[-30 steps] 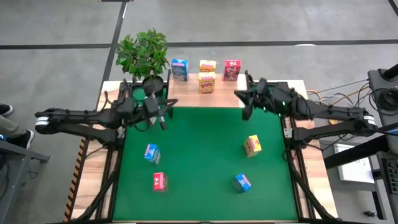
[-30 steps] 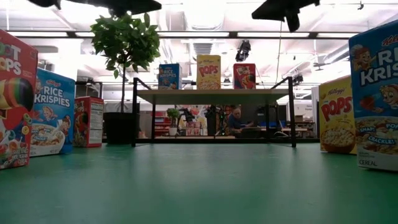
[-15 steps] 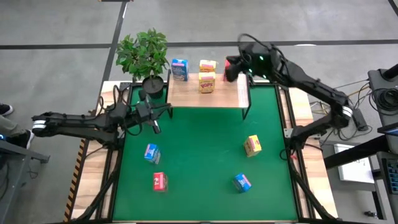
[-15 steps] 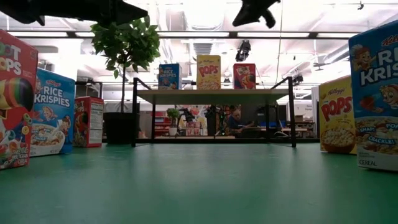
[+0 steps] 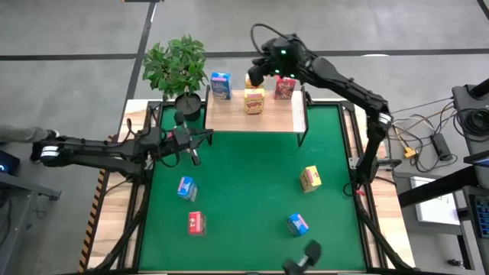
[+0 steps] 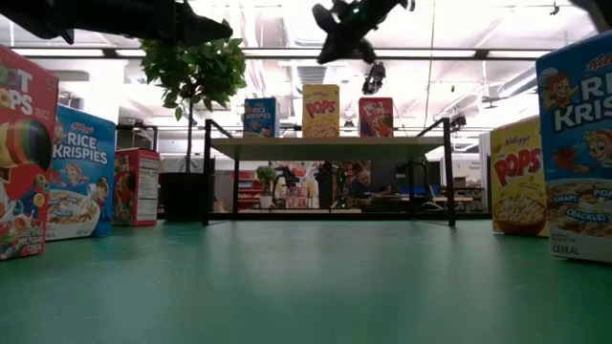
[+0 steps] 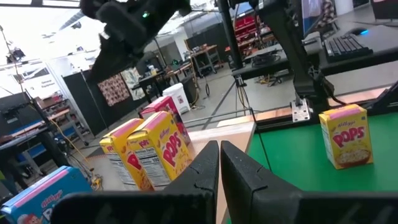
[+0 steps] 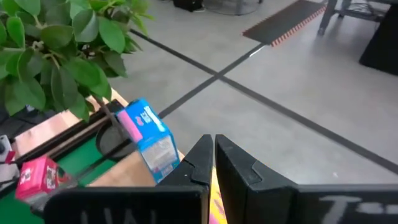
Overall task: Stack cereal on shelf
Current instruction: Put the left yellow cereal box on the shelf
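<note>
The wooden shelf (image 5: 256, 116) stands at the far edge of the green mat. On it stand a blue cereal box (image 5: 221, 85), two yellow ones (image 5: 254, 100) and a red one (image 5: 285, 88). A blue box (image 5: 186, 188), a red one (image 5: 196, 223), a yellow one (image 5: 310, 179) and another blue one (image 5: 298, 224) lie on the mat. My right gripper (image 8: 212, 155) is shut and empty, just above the shelf's yellow boxes (image 6: 335, 43). My left gripper (image 7: 219, 163) is shut and empty, level, in the air near the shelf's left end (image 5: 195, 150).
A potted plant (image 5: 177, 67) stands at the shelf's left end, close to my left arm. In the low view large cereal boxes (image 6: 76, 172) line both sides of the mat. The middle of the mat (image 5: 244, 183) is bare.
My right gripper has swung from the table's far right corner up and toward the left, and now hangs over the shelf's yellow boxes, tipped slightly down. My left arm has drawn back a little toward the table's left edge and sunk slightly. No box has moved.
</note>
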{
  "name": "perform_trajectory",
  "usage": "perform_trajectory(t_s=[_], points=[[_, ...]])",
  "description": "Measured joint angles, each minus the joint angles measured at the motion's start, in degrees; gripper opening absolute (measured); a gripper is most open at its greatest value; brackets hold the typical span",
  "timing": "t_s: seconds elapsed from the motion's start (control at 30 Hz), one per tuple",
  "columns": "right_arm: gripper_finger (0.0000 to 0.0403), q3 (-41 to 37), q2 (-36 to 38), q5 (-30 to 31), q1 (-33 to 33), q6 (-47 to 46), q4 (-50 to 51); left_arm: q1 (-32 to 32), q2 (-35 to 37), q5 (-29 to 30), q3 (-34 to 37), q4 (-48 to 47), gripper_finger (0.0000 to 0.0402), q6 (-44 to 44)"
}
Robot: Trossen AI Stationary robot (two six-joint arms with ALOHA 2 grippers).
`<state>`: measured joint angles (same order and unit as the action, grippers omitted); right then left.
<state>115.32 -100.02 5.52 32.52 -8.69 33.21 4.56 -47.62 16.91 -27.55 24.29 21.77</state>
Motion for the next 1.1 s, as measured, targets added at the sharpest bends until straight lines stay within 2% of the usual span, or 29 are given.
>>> perform_trajectory(t_s=[0.2, 0.4, 0.9, 1.1], points=[[0.0009, 6.8, -7.0, 0.0, -0.4, 0.7, 3.2, 0.0, 0.4, 0.0, 0.0, -0.4, 0.0000, 0.0], [0.0009, 10.3, -10.8, 0.4, -0.3, 0.7, 7.7, 0.0, 0.5, 0.0, 0.0, -0.8, 0.0000, 0.0], [0.0009, 11.0, -11.5, 0.7, -0.5, 0.7, 12.4, 0.0, 0.5, 0.0, 0.0, -0.8, 0.0000, 0.2], [0.0009, 10.9, -12.3, 4.5, -1.0, 1.3, 13.2, 0.0, 0.5, 0.0, 0.0, -0.8, 0.0000, 0.2]])
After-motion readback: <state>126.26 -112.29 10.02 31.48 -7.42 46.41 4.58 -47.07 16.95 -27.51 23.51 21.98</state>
